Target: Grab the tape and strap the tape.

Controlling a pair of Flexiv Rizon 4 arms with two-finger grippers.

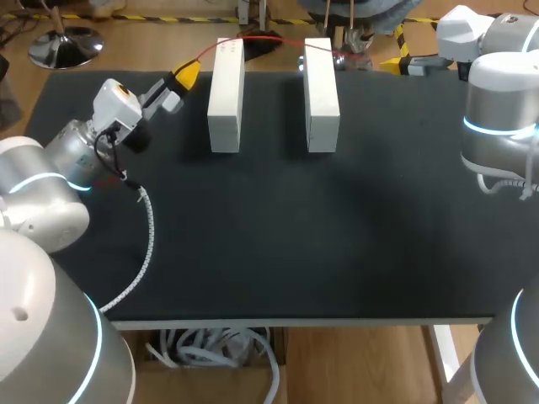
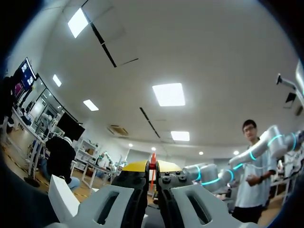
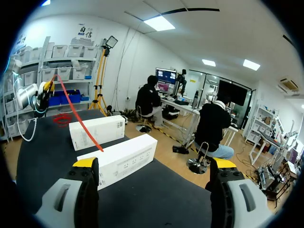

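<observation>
Taking the black table (image 1: 269,236) as a clock face with twelve at its far edge, two long white blocks lie side by side and apart, lengthways toward the far edge: the left white block (image 1: 226,94) at about 11 o'clock and the right white block (image 1: 321,94) at about 12. The left gripper (image 1: 187,76) is up at roughly 10 o'clock, just beside the far end of the left white block. In its own wrist view the left gripper (image 2: 152,167) has its yellow tips pressed nearly together, with the red tape (image 2: 152,173) pinched between them. From there the tape (image 1: 278,40) runs as a thin red line across the far ends of both blocks and off past the table edge at about 1 o'clock. I cannot tell where it ends or whether it touches the blocks. The right gripper (image 1: 404,63) sits at about 2 o'clock near the far edge, well apart from the tape's held end. Its wrist view shows the right gripper (image 3: 154,164) spread wide with nothing between the fingers. Ahead of it lie the right white block (image 3: 118,159), then the left white block (image 3: 97,132), with the tape (image 3: 76,108) slanting down over them from the other arm. A white coiled cable (image 1: 147,236) trails from the left arm toward 8 o'clock.
</observation>
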